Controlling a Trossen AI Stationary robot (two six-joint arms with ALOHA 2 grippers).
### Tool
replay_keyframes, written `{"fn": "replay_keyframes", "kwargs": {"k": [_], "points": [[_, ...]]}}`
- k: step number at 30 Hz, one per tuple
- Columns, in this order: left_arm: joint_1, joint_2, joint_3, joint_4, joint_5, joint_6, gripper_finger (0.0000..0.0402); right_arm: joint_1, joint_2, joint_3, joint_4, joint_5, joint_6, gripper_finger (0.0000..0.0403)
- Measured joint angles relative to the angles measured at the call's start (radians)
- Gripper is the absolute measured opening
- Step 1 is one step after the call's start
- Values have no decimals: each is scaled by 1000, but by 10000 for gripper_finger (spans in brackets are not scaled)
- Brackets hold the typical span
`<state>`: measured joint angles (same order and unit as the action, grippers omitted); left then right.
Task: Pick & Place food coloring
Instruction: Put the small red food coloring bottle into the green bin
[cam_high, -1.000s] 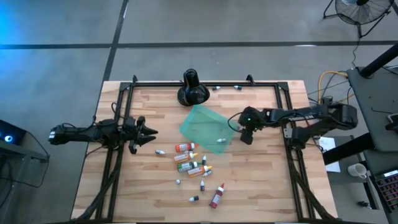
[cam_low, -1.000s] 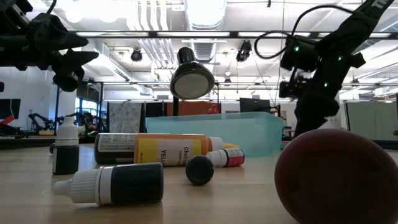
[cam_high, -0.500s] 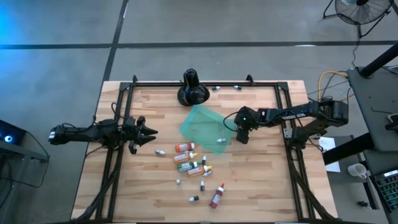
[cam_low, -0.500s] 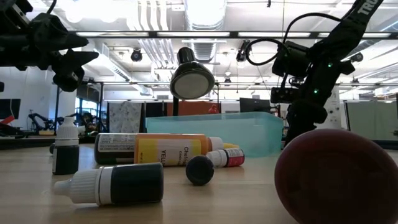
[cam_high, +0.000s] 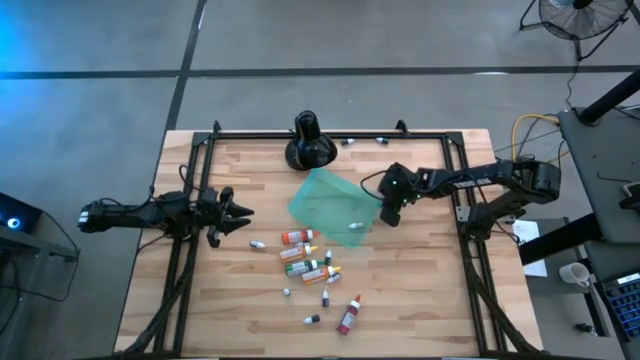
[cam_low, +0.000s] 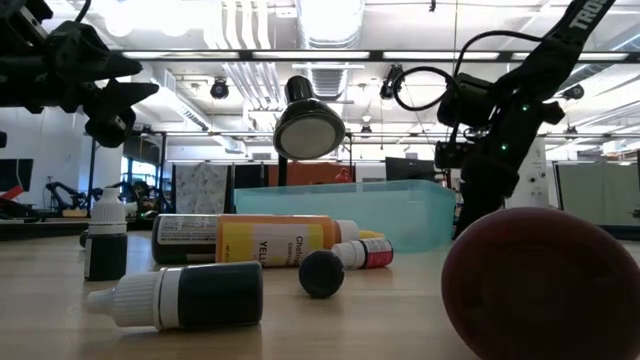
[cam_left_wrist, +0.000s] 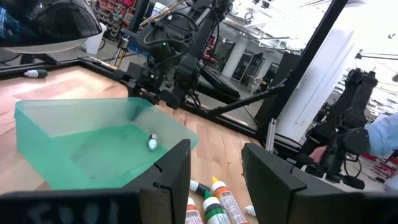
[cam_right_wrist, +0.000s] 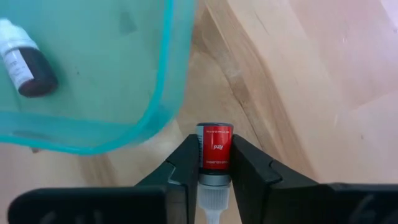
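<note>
Right gripper (cam_right_wrist: 214, 163) pinched a small red-labelled dropper bottle (cam_right_wrist: 214, 147) beside the translucent teal tray (cam_right_wrist: 93, 74), centre frame; we judged the rim might catch it. Left gripper (cam_high: 243, 214) idled half-open, left.

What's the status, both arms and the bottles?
Right gripper shut on red bottle beside tray. Left gripper open, waiting. One bottle in tray, rest on table. Nothing blocking.

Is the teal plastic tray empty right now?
No, the translucent teal tray already holds one small dark dropper bottle with a white label, lying on its floor.
</note>
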<state>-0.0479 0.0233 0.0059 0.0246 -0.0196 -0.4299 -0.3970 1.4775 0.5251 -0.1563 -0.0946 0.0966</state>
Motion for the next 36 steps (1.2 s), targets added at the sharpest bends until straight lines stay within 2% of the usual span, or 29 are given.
{"fn": "replay_keyframes", "kwargs": {"k": [5, 9, 14, 18, 21, 25, 30, 36], "points": [[0, 0, 0, 0, 0, 0, 117, -17, -43, 9, -72, -31, 60, 65], [0, 0, 0, 0, 0, 0, 117, -17, -147, 19, -186, -26, 67, 63], [0, 0, 0, 0, 0, 0, 117, -17, -296, 71, -322, 156, 65, 61], [0, 0, 0, 0, 0, 0, 117, -16, -400, 122, -269, 198, 85, 60], [-1, 0, 0, 0, 0, 0, 117, -11, -427, 156, -204, 139, 95, 60], [-1, 0, 0, 0, 0, 0, 117, 0, -406, 207, -149, 19, 100, 61], [-1, 0, 0, 0, 0, 0, 117, 31, -298, 235, -153, -94, 137, 63], [-1, 0, 0, 0, 0, 0, 117, 123, -144, 252, -130, -116, 136, 65]]}}
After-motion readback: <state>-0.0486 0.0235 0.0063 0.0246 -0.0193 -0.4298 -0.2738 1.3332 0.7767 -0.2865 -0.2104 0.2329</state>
